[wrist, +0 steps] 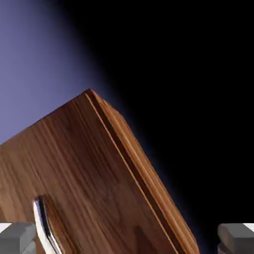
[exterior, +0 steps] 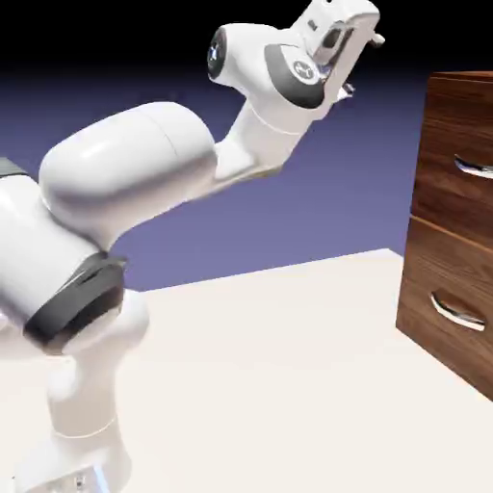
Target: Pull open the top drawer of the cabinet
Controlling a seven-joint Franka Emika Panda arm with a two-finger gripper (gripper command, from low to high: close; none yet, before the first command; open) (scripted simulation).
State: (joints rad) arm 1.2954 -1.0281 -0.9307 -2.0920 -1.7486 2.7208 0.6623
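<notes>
Up at about one o'clock in the exterior view, the gripper [exterior: 358,60] hangs high in the air at the end of the white arm [exterior: 125,183], well apart from the cabinet [exterior: 438,125], which stands at the three o'clock edge of that view on the pale table [exterior: 279,385]. Only part of the cabinet shows there — a dark brown wood-grain box with two stacked fronts. The top drawer [exterior: 453,193] sits flush with the lower drawer [exterior: 438,337], so it reads as closed, and its curved silver handle [exterior: 474,169] lies roughly level with the arm's elbow, below the height of the hand. A matching lower handle [exterior: 456,312] sits toward four o'clock. In the hand view the picture is rolled: the cabinet's wood fills the six to eight o'clock part, its corner pointing up toward eleven o'clock, with blue-violet backdrop at ten o'clock and blackness from twelve round to four. The two grey fingertips [wrist: 17,238] show at the bottom edge, one at seven o'clock and one at five o'clock, spread wide with nothing between them — the claw is open. A silver handle appears just beside the seven o'clock tip in the picture, not gripped.
</notes>
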